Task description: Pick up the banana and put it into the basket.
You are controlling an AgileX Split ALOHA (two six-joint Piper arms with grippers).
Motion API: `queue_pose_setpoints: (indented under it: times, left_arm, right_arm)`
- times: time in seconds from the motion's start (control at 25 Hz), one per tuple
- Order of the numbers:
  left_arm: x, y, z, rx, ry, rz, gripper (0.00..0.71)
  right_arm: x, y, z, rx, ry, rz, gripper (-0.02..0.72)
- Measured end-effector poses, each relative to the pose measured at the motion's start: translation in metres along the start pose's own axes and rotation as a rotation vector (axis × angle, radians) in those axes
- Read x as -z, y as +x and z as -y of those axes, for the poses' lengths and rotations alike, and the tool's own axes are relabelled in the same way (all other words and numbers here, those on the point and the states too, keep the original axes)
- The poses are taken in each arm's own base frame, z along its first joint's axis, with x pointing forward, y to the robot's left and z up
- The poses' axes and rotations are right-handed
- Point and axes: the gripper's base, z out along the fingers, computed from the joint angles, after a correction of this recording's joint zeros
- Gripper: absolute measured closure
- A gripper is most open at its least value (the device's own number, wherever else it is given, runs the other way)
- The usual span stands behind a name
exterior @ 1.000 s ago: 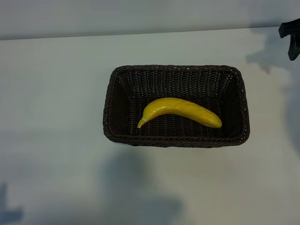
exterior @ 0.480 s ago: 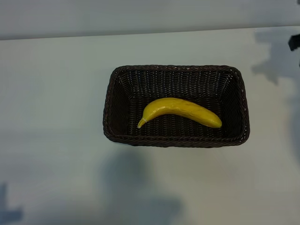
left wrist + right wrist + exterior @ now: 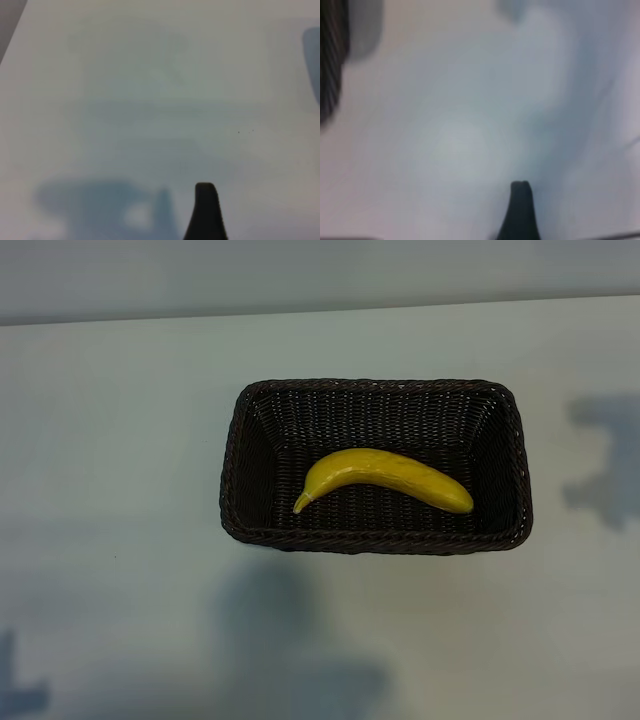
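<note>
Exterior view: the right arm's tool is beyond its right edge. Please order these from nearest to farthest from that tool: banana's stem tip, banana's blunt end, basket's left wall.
1. Banana's blunt end, at the basket's right.
2. Stem tip, left of middle.
3. Basket's left wall, far left.

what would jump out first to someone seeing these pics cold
The yellow banana lying inside the dark brown wicker basket at the middle of the pale table. Neither claw appears in the exterior view; only soft shadows fall on the table around the basket.
</note>
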Motion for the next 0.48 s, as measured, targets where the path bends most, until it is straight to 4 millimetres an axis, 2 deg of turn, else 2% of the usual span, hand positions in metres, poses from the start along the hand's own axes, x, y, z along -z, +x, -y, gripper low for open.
queue_pose_setpoints:
  times: [0.12, 0.24, 0.48]
  left_arm:
    - [0.000, 0.000, 0.000, 0.000, 0.000, 0.000, 0.136]
    - [0.000, 0.000, 0.000, -0.003, 0.000, 0.000, 0.136]
    - [0.000, 0.000, 0.000, -0.003, 0.000, 0.000, 0.136]
  right_arm:
    - [-0.007, 0.038, -0.002, 0.000, -0.001, -0.010, 0.116]
    - [-0.012, 0.066, -0.003, -0.006, 0.002, 0.013, 0.116]
    - [-0.015, 0.104, -0.005, -0.016, 0.009, 0.152, 0.116]
